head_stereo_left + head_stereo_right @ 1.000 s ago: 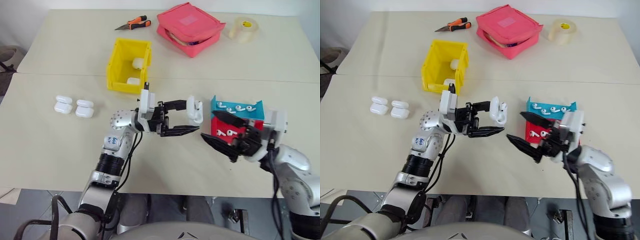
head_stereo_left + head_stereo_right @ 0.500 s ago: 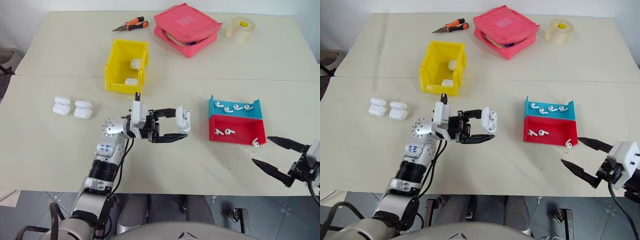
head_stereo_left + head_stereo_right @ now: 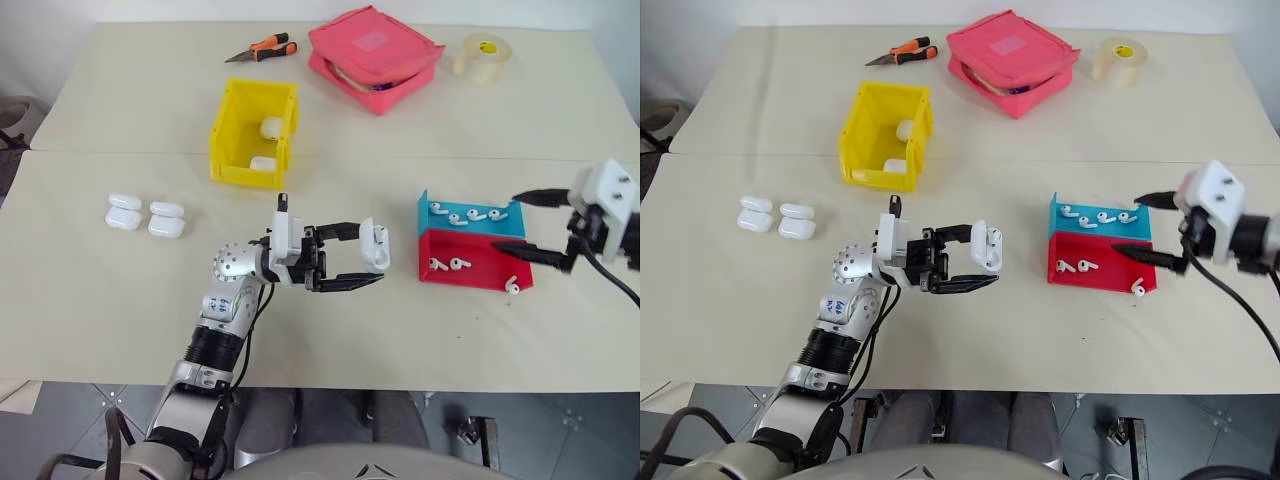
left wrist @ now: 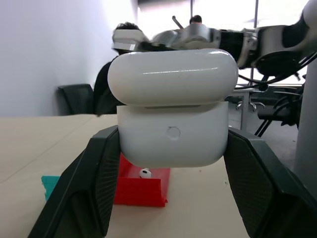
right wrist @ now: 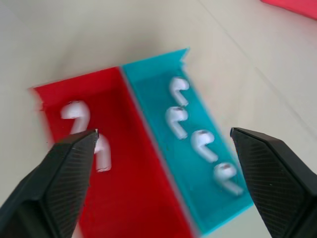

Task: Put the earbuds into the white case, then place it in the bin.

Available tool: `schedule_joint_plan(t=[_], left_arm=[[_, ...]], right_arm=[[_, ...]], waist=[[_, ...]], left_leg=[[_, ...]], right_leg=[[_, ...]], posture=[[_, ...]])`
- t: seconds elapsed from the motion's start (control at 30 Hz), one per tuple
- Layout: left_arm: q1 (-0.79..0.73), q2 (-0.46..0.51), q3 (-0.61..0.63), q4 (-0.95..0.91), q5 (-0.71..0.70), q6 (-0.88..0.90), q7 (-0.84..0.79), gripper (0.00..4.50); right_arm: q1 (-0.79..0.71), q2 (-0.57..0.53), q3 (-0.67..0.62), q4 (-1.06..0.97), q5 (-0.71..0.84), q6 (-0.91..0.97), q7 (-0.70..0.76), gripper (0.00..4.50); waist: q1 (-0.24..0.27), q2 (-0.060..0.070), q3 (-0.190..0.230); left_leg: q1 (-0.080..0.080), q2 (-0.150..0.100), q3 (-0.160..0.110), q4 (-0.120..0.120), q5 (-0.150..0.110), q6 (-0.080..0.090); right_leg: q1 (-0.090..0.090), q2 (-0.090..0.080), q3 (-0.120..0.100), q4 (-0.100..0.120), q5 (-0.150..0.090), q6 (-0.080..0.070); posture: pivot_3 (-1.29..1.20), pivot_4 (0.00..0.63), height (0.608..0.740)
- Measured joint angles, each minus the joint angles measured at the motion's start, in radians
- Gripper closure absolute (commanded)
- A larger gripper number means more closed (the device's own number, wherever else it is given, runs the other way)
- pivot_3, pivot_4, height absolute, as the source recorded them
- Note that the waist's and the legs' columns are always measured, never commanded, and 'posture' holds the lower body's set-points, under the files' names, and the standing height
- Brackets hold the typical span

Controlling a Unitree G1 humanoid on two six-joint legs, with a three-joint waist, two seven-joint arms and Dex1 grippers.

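My left end effector [image 3: 372,262] is closed on the white case [image 3: 374,245], and I hold it above the tabletop [image 3: 120,300], left of the red tray [image 3: 470,270]. My right end effector [image 3: 522,224] is wide open and empty, just over the right end of that tray. The earbuds [image 3: 448,264] lie in the red tray and the blue tray [image 3: 470,215] beside it; the bin [image 3: 253,131] is well apart, far to the left.

Bare bench [image 3: 120,310] lies open between the yellow bin [image 3: 254,133] and the red tray [image 3: 473,262] and blue tray [image 3: 472,215]. Two spare white cases [image 3: 147,214] sit left of that lane; pink pouch [image 3: 376,56], tape roll [image 3: 485,56] and pliers [image 3: 264,47] crowd the far edge
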Motion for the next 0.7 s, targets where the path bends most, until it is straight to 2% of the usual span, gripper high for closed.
schedule_joint_plan(t=[0.1, 0.3, 0.6, 0.7], left_arm=[[0.001, -0.001, 0.001, 0.001, 0.002, -0.008, 0.01, 1.74], [0.006, -0.008, 0.0, -0.001, 0.003, -0.023, 0.033, 1.74], [0.011, -0.008, 0.0, -0.002, 0.004, -0.031, 0.055, 1.74], [0.013, -0.009, 0.0, -0.003, 0.004, -0.032, 0.065, 1.74]], right_arm=[[-0.213, 0.011, 0.15, 0.207, -0.145, -0.094, 0.059, 0.03], [-0.455, 0.084, 0.335, 0.551, -0.371, -0.287, 0.119, 0.03], [-0.583, 0.169, 0.398, 0.79, -0.505, -0.442, 0.139, 0.03], [-0.587, 0.181, 0.406, 0.836, -0.528, -0.463, 0.145, 0.61]], waist=[[-0.003, 0.0, 0.0], [-0.008, 0.0, 0.0], [-0.022, 0.0, 0.0], [-0.026, 0.0, 0.0]], left_leg=[[-0.001, -0.001, 0.0, 0.0, 0.0, 0.0], [-0.003, 0.0, 0.0, -0.001, 0.0, 0.0], [-0.002, 0.0, -0.001, -0.001, 0.0, 0.0], [-0.003, 0.0, -0.001, -0.001, 0.0, 0.0]], right_leg=[[-0.001, 0.0, 0.0, -0.001, 0.0, 0.0], [-0.002, 0.0, -0.002, -0.002, 0.0, 0.0], [-0.002, 0.0, -0.002, -0.001, 0.0, 0.0], [-0.002, 0.0, -0.002, -0.001, 0.0, 0.0]], posture=[[0.0, 0.15, 0.74], [0.0, 0.15, 0.74], [0.0, 0.15, 0.74], [0.0, 0.15, 0.74]])
